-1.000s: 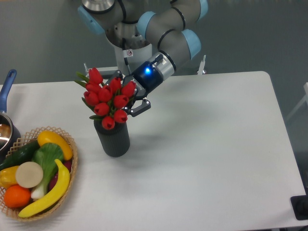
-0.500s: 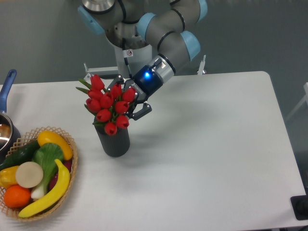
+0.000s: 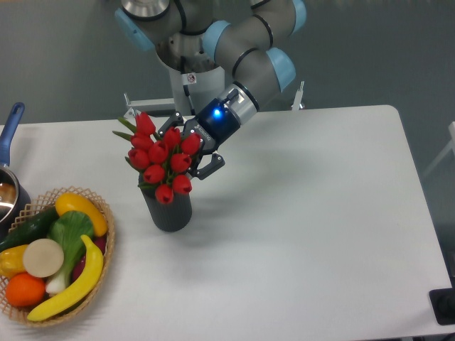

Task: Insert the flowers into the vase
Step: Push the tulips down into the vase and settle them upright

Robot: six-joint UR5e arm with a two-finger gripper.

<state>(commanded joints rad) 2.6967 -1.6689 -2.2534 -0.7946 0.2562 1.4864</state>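
You are looking at the gripper (image 3: 190,145) reaching in from the upper right, tilted down toward the left, and its black fingers (image 3: 211,165) are sitting on either side of the flowers (image 3: 163,158); the buds are hiding the contact, so you cannot tell whether the jaws are clamping the bunch or standing slightly off it. The flowers are standing in the mouth of the vase (image 3: 169,209), with the lowest red buds resting just at its rim and the bunch leaning a little to the left. The vase is standing upright on the white table (image 3: 306,213), left of centre. Near it, at the left edge, a wicker basket (image 3: 105,245) is holding fruit and vegetables, and a blue-handled pot (image 3: 8,142) is showing partly behind it.
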